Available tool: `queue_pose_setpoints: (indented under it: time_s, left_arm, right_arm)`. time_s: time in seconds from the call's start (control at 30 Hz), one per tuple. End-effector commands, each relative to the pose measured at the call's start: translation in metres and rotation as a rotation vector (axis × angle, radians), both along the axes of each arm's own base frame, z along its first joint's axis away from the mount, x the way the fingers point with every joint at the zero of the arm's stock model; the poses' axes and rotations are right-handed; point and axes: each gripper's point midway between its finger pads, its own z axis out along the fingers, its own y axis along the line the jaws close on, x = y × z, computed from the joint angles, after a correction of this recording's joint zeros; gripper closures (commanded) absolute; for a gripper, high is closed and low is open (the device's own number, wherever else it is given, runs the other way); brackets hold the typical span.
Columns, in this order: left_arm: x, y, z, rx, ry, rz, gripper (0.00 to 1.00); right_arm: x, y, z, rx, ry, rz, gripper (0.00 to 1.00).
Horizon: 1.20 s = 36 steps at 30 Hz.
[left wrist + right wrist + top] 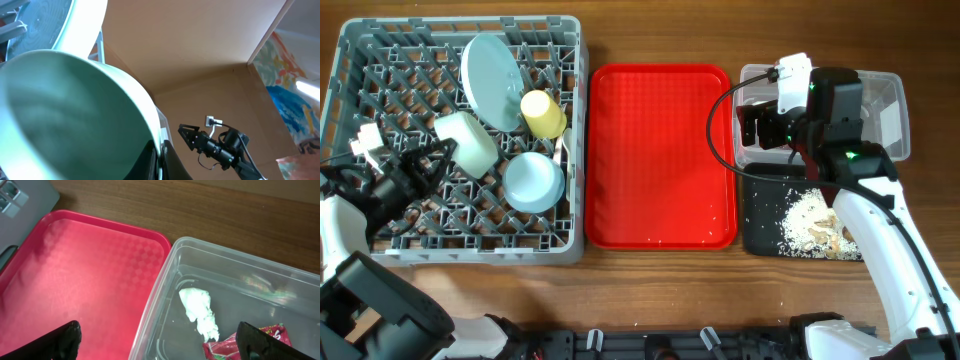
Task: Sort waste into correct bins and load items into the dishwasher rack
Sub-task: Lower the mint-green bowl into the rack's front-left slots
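Left gripper: my left gripper (159, 165) looks clenched on the rim of a pale green-blue round bowl (470, 140), one finger inside and one outside, judging by the wrist view.
Why that hold: a rim pinch lets me stand the bowl on edge between the pegs of the large square grey plastic dishwasher rack (360, 60). The bowl sits tilted right at the fingertips.
Rack load: a light blue round plate (492, 78) stands on edge beyond the held bowl. A small yellow cup (542, 113) lies past it, and a second pale bowl (532, 180) sits off to the side. I can't make out a fork or spoon.
Right gripper: my right gripper (162, 342) is spread wide with nothing between the fingers, hanging over a clear plastic rectangular tub (157, 287).
Below it: a crumpled white tissue (200, 310) and a shiny red snack wrapper (240, 347) lie close together on the tub floor.
Why there: dry waste goes in the tub. The loose white and brown food scraps (810, 218) lie in a shallow black rectangular tray (760, 215), back toward that arm's base.
Beside the right gripper: a flat red plastic serving tray (660, 150) lies on the rack side, showing only a few white specks.
Progress: the sorting looks done, and I judge seating this bowl to be the step in hand.
Surface: brown wood-grain worktop (650, 290).
Room: the left wrist view shows tan board panels overhead and a colourful painted picture (290, 100) at the edge.
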Motion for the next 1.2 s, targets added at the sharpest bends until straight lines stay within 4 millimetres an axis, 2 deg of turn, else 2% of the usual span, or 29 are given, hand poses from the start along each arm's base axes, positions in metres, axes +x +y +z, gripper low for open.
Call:
queue_pose_setpoints:
  time_s: [0.0,0.07,0.17,0.27,0.33,0.47,0.6,0.67,0.73,0.77,0.8,1.03,1.17]
  left_arm:
    - [-0.002,-0.008,-0.009,-0.02,0.018,-0.018,0.96]
    - [-0.001,-0.015,-0.015,-0.005,0.003,-0.038,0.96]
    - [-0.001,-0.014,-0.016,0.004,0.006,-0.036,0.96]
    - [-0.001,-0.014,-0.034,0.078,0.082,-0.033,0.96]
    - [-0.002,-0.012,-0.039,0.086,0.116,-0.028,0.96]
    - [-0.001,0.001,-0.041,0.039,0.177,0.02,0.96]
    - [-0.007,0.024,-0.054,-0.001,0.316,0.113,0.96]
    - [-0.009,0.028,-0.059,0.007,0.347,0.129,0.96]
    - [-0.011,0.03,-0.068,0.004,0.422,0.148,0.92]
    - [-0.012,0.03,-0.069,-0.009,0.445,0.153,0.87]
    - [-0.013,0.031,-0.069,-0.043,0.473,0.163,0.74]
    - [-0.036,0.036,-0.06,-0.186,0.586,0.229,0.73]
    - [-0.05,0.024,-0.045,-0.246,0.636,0.23,0.71]
  right_arm:
    - [0.001,0.001,-0.002,-0.006,0.004,0.012,0.0]
    - [0.001,0.001,-0.002,-0.006,0.004,0.013,0.0]
    - [0.001,0.001,-0.002,-0.006,0.004,0.012,0.0]
    - [0.001,0.001,-0.002,-0.006,0.004,0.013,0.0]
    - [0.001,0.001,-0.002,-0.006,0.004,0.013,0.0]
    - [0.001,0.001,-0.002,-0.006,0.004,0.012,0.0]
    - [0.001,0.001,-0.002,-0.006,0.004,0.013,0.0]
    - [0.001,0.001,-0.002,-0.006,0.004,0.012,0.0]
    - [0.001,0.001,-0.002,-0.006,0.004,0.012,0.0]
    - [0.001,0.001,-0.002,-0.006,0.004,0.012,0.0]
    - [0.001,0.001,-0.002,-0.006,0.003,0.013,0.0]
    - [0.001,0.001,-0.002,-0.006,0.004,0.012,0.0]
    - [0.001,0.001,-0.002,-0.006,0.004,0.012,0.0]
